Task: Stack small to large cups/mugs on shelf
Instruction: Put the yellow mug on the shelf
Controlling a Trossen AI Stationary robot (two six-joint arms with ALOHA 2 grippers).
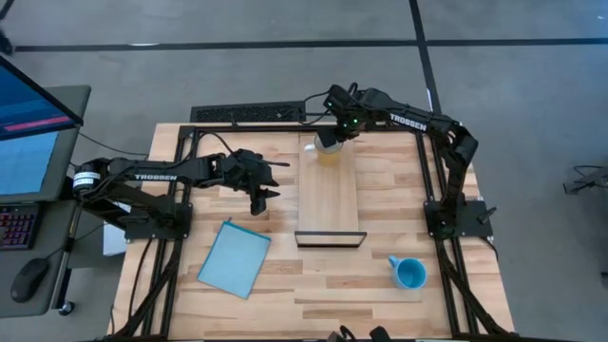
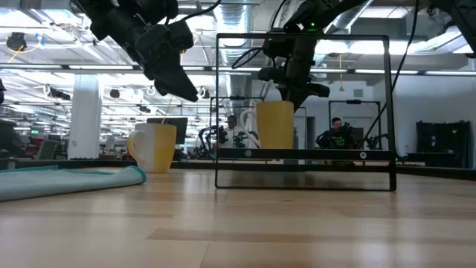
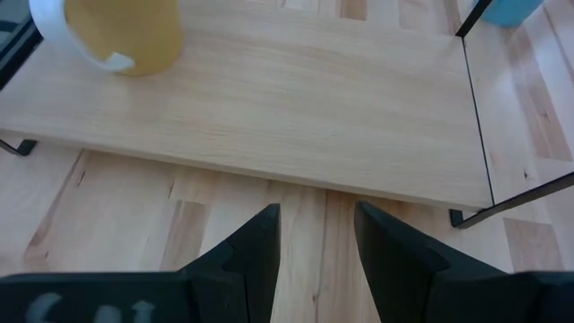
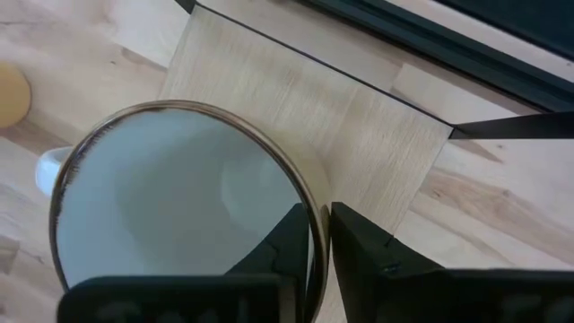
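Item 1, pale yellow mug (image 4: 179, 206): white inside, dark-edged rim, white handle. Stands upright on the shelf (image 1: 329, 195), at that board's far end, near the desk's far edge. The right gripper (image 4: 321, 247) pinches its rim, one finger inside the wall and one outside, closed on it.

Item 2, second yellow mug (image 2: 155, 147): seen in the low view and partly in the right wrist view, upright on the desk (image 1: 380, 304), beside the blue sheet; the high view does not make its place out, as the left arm covers that part.

Item 3, blue mug (image 1: 409, 274): bright blue, upright, handle toward the shelf, near the desk's near right corner, well apart from the shelf.

Item 4, shelf: long light-wood board on thin black wire legs, a dark edge at its near end, lying lengthwise down the desk's middle.

Item 5, left gripper (image 3: 316, 238): fingers a little apart, holding nothing, above the desk just left of the shelf's long edge.

Item 6, blue sheet (image 1: 234, 258): flat light-blue square, turned at an angle, on the desk's near left part.

Surface: butcher-block desk with a black frame around it.

Room: grey floor, a monitor (image 1: 28, 142) and mouse (image 1: 28, 279) on a side stand to the left; an open workshop with strip lights and seated people (image 2: 336, 132) beyond.
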